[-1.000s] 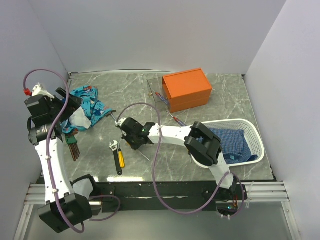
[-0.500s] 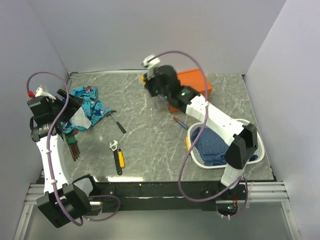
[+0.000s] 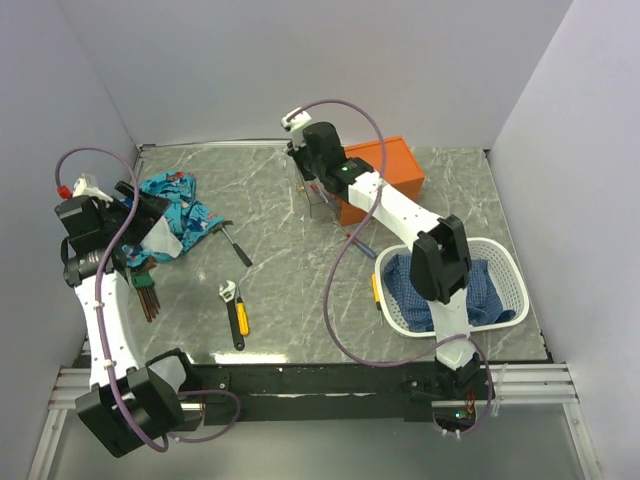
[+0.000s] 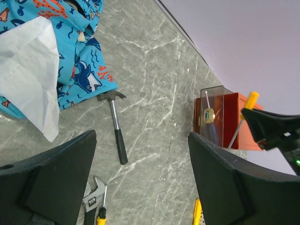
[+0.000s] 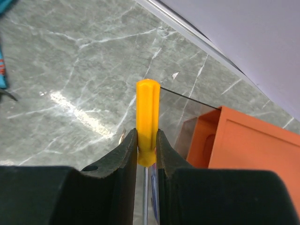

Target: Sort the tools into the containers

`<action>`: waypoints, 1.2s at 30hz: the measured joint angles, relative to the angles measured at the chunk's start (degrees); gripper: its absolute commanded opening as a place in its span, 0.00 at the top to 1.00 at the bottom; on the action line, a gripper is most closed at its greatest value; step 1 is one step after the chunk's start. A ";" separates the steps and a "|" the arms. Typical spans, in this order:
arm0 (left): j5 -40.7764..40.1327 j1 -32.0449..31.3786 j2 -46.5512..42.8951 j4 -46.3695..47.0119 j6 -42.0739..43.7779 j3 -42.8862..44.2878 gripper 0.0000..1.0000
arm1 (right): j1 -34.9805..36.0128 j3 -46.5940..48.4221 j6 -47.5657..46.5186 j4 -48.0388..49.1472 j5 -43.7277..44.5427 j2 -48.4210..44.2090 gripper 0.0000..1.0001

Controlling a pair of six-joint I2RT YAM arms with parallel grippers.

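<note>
My right fingers (image 5: pixel 108 187) leave the screwdriver's shaft in sight below its yellow handle, and my left wrist view shows it down to about its tip. The orange box (image 5: pixel 253 154) runs off my right wrist view at three o'clock. In my left wrist view the wrench (image 4: pixel 92 199) is cut off at six o'clock, and the blue cloth (image 4: pixel 79 70) at eleven. From above, what lies in the clear drawer (image 3: pixel 316 204) is too small to tell.

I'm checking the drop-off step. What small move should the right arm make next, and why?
Probably lower a little, straight down, before letting go. The right jaws are shut on the yellow-handled screwdriver, held shaft-down at the clear drawer beside the orange box. Its tip seems to sit about at the drawer's open top, so going lower should help it land inside.
</note>
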 measured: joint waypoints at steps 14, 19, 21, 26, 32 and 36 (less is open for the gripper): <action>1.46 0.11 -0.22 0.68 -0.61 -1.25 0.15 | -0.57 0.92 -9.49 1.70 2.05 2.36 0.92; 1.44 0.13 0.92 1.49 -1.33 -1.27 0.15 | -0.66 -2.03 -11.82 1.88 3.87 2.12 0.56; 1.46 0.13 1.38 1.70 -1.46 -1.27 0.15 | -0.66 -3.08 -12.39 0.76 3.93 2.12 0.44; 1.46 0.52 2.32 2.05 -1.60 -1.25 0.15 | -0.28 -3.54 -13.05 -1.99 3.54 0.81 0.39; 1.46 0.66 2.45 2.75 -1.60 -1.22 0.14 | 2.95 -4.52 -10.12 -2.97 0.17 -7.56 0.42; 1.31 0.70 2.43 2.73 -1.55 -1.18 0.13 | 10.25 -10.71 -3.74 -2.67 -5.22 -15.23 0.42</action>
